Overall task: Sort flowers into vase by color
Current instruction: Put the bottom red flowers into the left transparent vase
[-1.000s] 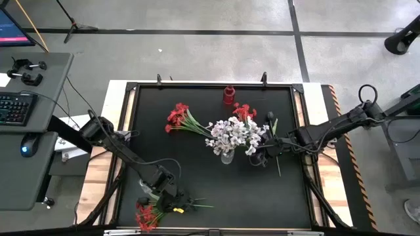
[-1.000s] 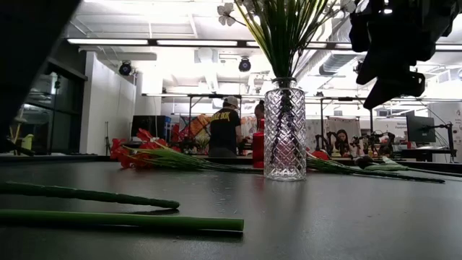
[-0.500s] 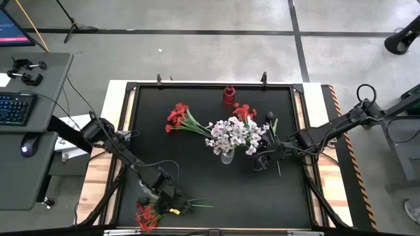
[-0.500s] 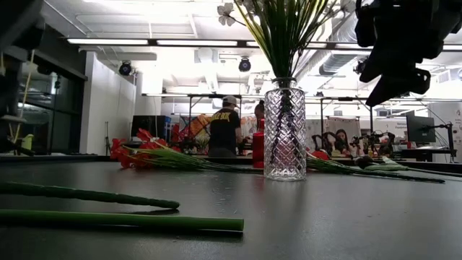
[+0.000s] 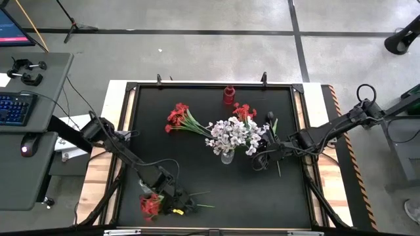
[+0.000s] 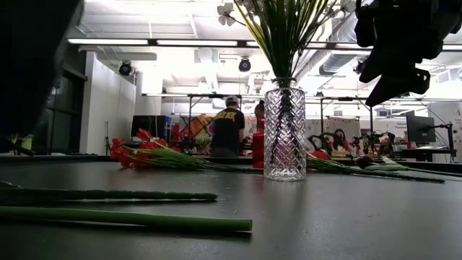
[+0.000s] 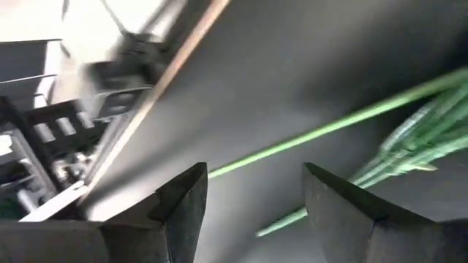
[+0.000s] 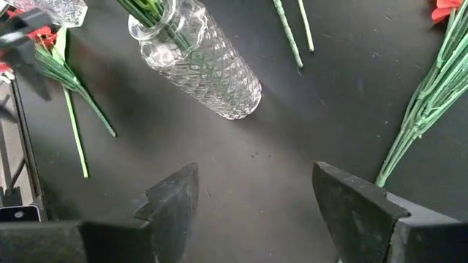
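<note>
A clear glass vase (image 5: 227, 156) (image 6: 284, 130) holds white flowers (image 5: 233, 134) at mid table. Red flowers (image 5: 177, 117) lie on their sides left of it; more red blooms (image 5: 244, 111) and a dark bloom (image 5: 270, 117) lie to its far right. Another red bunch (image 5: 149, 204) lies at the near left edge, its green stems (image 7: 329, 128) (image 6: 108, 195) pointing toward the table's right. My left gripper (image 5: 177, 204) (image 7: 256, 204) stands open over these stems, just right of the blooms. My right gripper (image 5: 262, 157) (image 8: 256, 197) hangs open above the table, right of the vase. My left gripper is open over the near red bunch's stems (image 7: 241, 162), slanting down. One stem runs across the gap beyond the fingertips. I cannot tell whether a finger touches it.
A small red vase (image 5: 228, 95) stands at the far edge. Loose stems (image 8: 289, 33) lie near the glass vase, and a bunch of stems (image 8: 424, 109) lies left of my right gripper. The raised table frame (image 5: 128, 151) borders the black mat.
My left gripper has tipped and rolled a little in place, staying open. The near red bunch has shifted: its blooms have gone toward the far edge, and one stem has slid toward the table's right.
</note>
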